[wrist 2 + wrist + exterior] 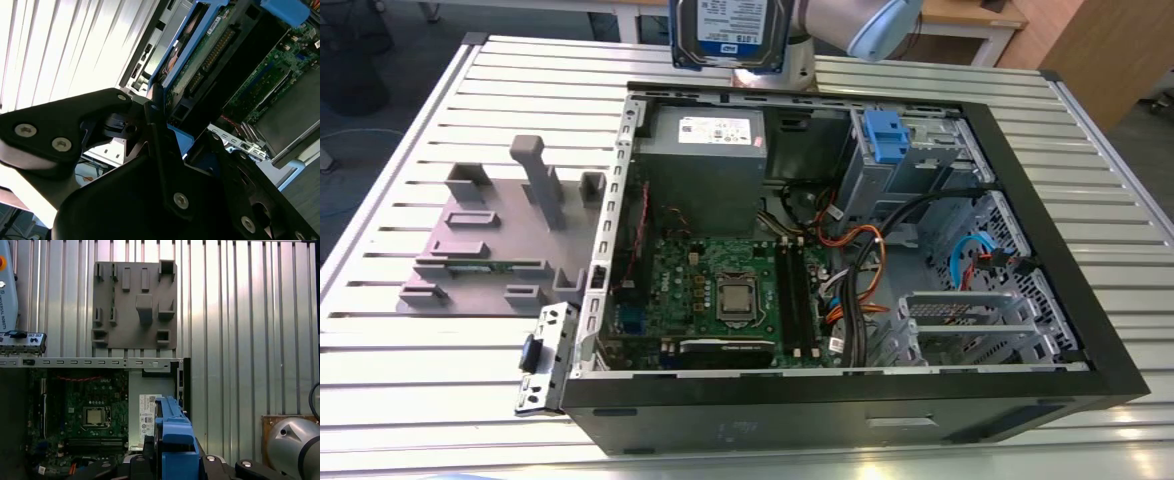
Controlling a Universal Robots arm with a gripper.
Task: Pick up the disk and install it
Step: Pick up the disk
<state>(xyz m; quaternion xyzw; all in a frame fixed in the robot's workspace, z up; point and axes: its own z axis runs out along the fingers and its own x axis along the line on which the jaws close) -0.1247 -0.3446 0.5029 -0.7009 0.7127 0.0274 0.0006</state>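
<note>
A: Task item, where?
B: Silver-grey rectangular disk (727,35) in a blue plastic bracket, held in the air above one edge of the open black computer case (854,425).
A: Pincer?
B: Black gripper (182,132) clamped on the disk. Grey moulded fixture plate (467,235) lies beside the case on the slatted metal table (427,400).

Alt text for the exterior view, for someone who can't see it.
A robot arm holds the disk, label facing out, aloft above the far side of an open computer case lying on a slatted metal table. A grey fixture plate sits at the exterior view's left.
</note>
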